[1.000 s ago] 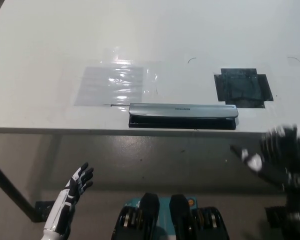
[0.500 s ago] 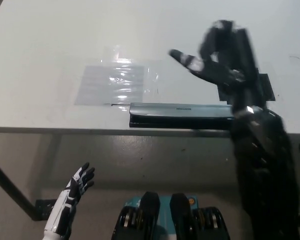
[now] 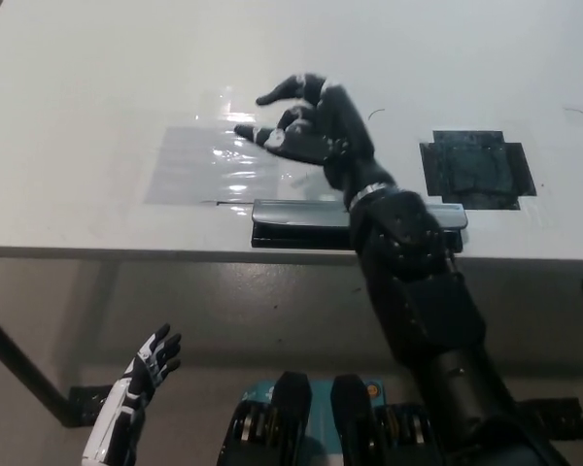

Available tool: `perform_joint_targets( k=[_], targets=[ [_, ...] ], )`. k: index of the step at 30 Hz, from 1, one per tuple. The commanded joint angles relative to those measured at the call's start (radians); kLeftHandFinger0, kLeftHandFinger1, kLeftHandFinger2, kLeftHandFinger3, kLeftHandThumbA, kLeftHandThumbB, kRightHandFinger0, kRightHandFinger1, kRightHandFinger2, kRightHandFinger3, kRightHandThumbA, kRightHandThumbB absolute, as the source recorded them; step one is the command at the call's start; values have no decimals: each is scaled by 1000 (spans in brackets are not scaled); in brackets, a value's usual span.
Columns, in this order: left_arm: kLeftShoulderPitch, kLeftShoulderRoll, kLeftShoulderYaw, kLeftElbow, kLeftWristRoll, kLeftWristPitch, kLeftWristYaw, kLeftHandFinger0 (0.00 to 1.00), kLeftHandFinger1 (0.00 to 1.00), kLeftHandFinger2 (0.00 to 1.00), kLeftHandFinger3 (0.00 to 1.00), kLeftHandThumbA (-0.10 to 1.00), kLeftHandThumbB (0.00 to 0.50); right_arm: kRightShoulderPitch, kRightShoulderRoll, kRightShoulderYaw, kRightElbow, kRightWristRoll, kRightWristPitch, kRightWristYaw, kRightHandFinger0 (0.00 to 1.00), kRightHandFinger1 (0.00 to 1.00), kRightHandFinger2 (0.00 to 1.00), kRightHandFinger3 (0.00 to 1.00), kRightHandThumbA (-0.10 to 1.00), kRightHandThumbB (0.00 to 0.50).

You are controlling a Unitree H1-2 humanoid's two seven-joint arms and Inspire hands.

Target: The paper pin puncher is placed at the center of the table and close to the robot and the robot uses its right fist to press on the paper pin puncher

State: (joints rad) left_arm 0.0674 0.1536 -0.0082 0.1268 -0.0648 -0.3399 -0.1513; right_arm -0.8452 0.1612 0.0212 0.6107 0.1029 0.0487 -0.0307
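Both hands were open: my right hand (image 3: 306, 121) hovered at 11 o'clock of the paper pin puncher (image 3: 301, 223) on the table's (image 3: 78, 78) near edge; left hand (image 3: 151, 361) rested low.

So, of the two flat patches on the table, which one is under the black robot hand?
The clear shiny sheet, left of the dark square patch. The right robot hand hovers over its right edge; the dark patch lies apart, uncovered.

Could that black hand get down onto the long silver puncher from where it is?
Probably yes. The right hand hangs open above the table just beyond the paper pin puncher, and nothing lies between them. Its own forearm already crosses over the puncher.
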Motion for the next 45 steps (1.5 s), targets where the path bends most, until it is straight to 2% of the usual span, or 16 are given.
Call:
perform_joint_targets(
  k=[1, 2, 3, 7, 11, 15, 19, 22, 27, 29, 31, 33, 36, 40, 42, 45],
  targets=[
    [-3, 13, 8, -32, -10, -25, -7, 1000, 1000, 1000, 1000, 1000, 225, -55, 11, -18, 89, -2, -156, -4, 112, 242, 444, 333, 1000, 202],
    [-4, 14, 8, -30, -9, -23, -8, 1000, 1000, 1000, 1000, 1000, 226, -45, 6, -13, 111, -12, -168, -2, 212, 283, 489, 372, 1000, 204],
    [-4, 14, 9, -29, -9, -22, -9, 1000, 1000, 1000, 1000, 1000, 227, -43, 4, -12, 120, -14, -173, -1, 225, 322, 535, 410, 1000, 201],
    [6, 15, 8, -30, -1, -25, -11, 1000, 1000, 1000, 1000, 1000, 233, -9, -2, -11, 165, -29, -208, -16, 77, 327, 537, 407, 1000, 182],
    [-6, 15, 9, -21, 3, -25, -9, 1000, 1000, 1000, 1000, 1000, 224, -12, -23, -11, 210, -41, -231, -20, 128, 331, 533, 410, 1000, 187],
    [-9, 17, 9, -27, -4, -16, -12, 1000, 1000, 1000, 1000, 1000, 232, -12, -37, -46, 228, 2, -243, 2, 19, 194, 402, 328, 1000, 162],
    [-8, 20, 11, -31, -10, -12, -16, 1000, 1000, 1000, 1000, 1000, 230, 6, -55, -52, 212, -9, -235, -5, 62, 188, 389, 312, 1000, 172],
    [-16, 22, 12, -30, -5, -15, -14, 1000, 1000, 1000, 1000, 1000, 223, 21, -71, -60, 206, -2, -258, 11, 15, 128, 331, 230, 1000, 168],
    [-18, 24, 11, -27, -3, -20, -16, 1000, 1000, 1000, 1000, 1000, 211, 82, -62, -77, 223, 32, -253, 37, 20, 158, 394, 284, 1000, 141],
    [-20, 25, 10, -25, -9, -19, -20, 1000, 1000, 1000, 1000, 1000, 213, 107, -51, -82, 262, 31, -271, 31, 106, 183, 399, 300, 1000, 145],
    [-16, 24, 9, -27, -12, -19, -22, 1000, 1000, 1000, 1000, 1000, 209, 131, -47, -67, 313, 1, -293, 17, 22, 84, 306, 224, 1000, 133],
    [-11, 23, 8, -32, -11, -15, -20, 1000, 1000, 1000, 1000, 1000, 204, 149, -41, -62, 367, -1, -338, 29, 36, 61, 291, 193, 1000, 116],
    [41, 20, 1, -43, -6, -24, -24, 1000, 1000, 1000, 1000, 1000, 210, 218, -28, -39, 420, -25, -372, 25, 0, 9, 282, 141, 1000, 143],
    [47, 22, -4, -30, 23, -35, -16, 1000, 1000, 1000, 1000, 1000, 205, 253, -12, -24, 526, -40, -403, 19, 0, 11, 308, 123, 1000, 78],
    [53, 23, -6, -23, 17, -41, -20, 1000, 1000, 1000, 1000, 1000, 209, 265, -11, 5, 603, -71, -434, 19, 0, 0, 286, 104, 1000, 135],
    [54, 24, -5, -23, 17, -42, -22, 1000, 1000, 1000, 1000, 1000, 216, 269, -10, 21, 656, -83, -443, 9, 0, 43, 349, 159, 1000, 142]
  ],
)
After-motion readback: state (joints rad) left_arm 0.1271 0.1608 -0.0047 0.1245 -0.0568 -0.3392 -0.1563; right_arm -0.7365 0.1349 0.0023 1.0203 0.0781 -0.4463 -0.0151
